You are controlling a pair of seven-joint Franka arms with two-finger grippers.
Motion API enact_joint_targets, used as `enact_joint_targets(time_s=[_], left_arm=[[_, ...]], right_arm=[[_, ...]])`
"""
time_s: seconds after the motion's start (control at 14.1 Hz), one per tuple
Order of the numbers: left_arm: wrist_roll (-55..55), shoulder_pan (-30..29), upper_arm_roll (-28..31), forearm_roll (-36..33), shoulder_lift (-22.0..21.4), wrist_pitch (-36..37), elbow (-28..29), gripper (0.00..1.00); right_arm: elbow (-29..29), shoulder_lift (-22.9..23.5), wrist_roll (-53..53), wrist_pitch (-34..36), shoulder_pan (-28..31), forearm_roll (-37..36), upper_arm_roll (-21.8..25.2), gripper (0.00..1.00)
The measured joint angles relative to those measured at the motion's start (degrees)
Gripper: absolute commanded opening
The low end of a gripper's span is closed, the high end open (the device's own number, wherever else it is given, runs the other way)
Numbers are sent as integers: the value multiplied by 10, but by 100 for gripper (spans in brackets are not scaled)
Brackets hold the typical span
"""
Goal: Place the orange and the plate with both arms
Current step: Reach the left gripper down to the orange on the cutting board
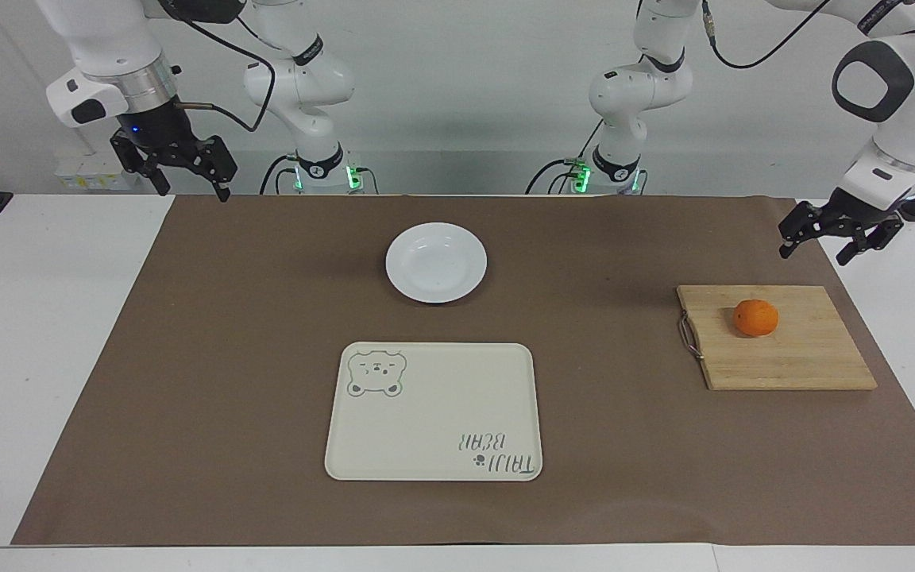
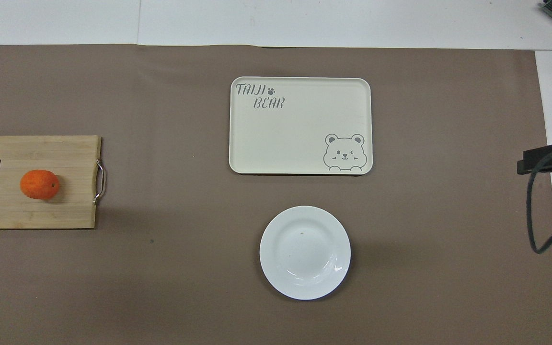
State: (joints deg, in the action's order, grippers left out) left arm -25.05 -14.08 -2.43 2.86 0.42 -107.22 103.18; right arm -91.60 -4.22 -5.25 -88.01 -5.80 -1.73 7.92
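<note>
1. The orange (image 1: 755, 317) is seen on a wooden board (image 1: 791, 361); the plate (image 1: 436, 262) lies nearer the robots than the tray (image 1: 434, 413).
2. The left gripper (image 1: 829, 242), open and empty, is held apparently over the mat edge.
3. The right gripper (image 1: 193, 184) is raised, open, empty.

The cream tray (image 2: 300, 125) had big grey words on it: "TAIJI" and, under that, "BEAR". A little paw print sat right after "TAIJI". The words stood in one corner of the tray. A bear face was drawn in the corner across from them. No other words could be read.
</note>
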Motion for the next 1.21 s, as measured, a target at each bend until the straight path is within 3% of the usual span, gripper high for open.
enact_joint_targets(time_s=[0.64,1.06,1.21], left_arm=[[-9,-5,-2,-3,51,-162,143,100],[-12,-12,-1,-6,92,-228,168,100],[-12,-12,-2,-6,105,-241,172,6]], right_arm=[[0,0,0,0,0,0,0,100],[0,0,0,0,0,0,0,100],[0,0,0,0,0,0,0,100]])
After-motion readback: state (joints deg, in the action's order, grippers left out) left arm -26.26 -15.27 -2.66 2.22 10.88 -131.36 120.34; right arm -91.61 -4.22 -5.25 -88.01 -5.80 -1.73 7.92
